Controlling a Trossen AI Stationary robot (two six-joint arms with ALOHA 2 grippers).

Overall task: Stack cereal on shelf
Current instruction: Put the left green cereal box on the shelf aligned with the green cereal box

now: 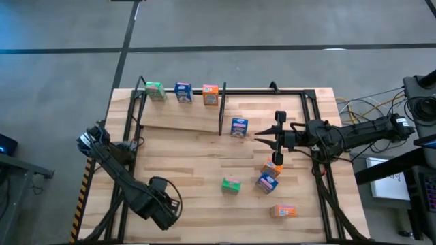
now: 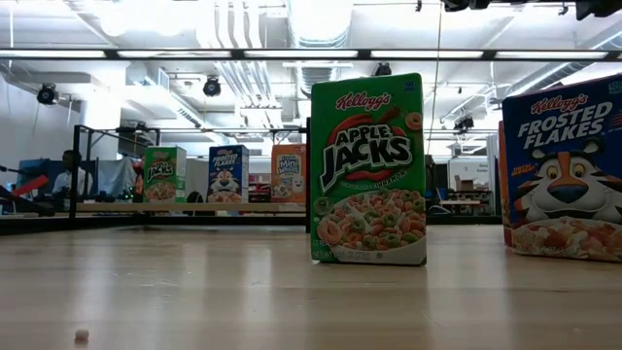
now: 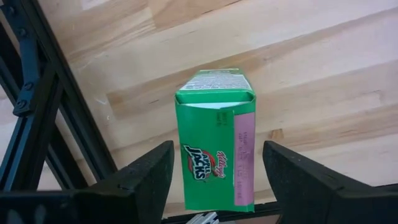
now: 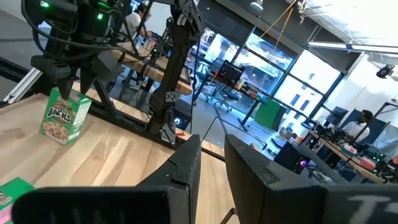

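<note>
The left arm reaches along the table's left edge to its near corner, wrist bent down, where the left gripper (image 1: pixel 167 204) hangs over a green box (image 3: pixel 214 140) with one finger on each side of it; whether the fingers press on the box cannot be told. The right arm stretches in level from the right, and the right gripper (image 1: pixel 267 138) hovers above mid-table, its fingers a narrow gap apart with nothing between them. On the shelf (image 1: pixel 177 121) at the far left, a green (image 1: pixel 155 90), a blue (image 1: pixel 182 92) and an orange box (image 1: pixel 210 94) stand upright in a row. A second blue box (image 1: pixel 239 127) stands just right of the divider rod (image 1: pixel 221 109). Four more wait on the near right of the table (image 1: pixel 204 163): an orange (image 1: pixel 272 167) and a blue one (image 1: pixel 267 182) touching, a green one (image 1: pixel 231 184) to their left, and an orange one (image 1: pixel 283 211) lying flat nearest the edge
</note>
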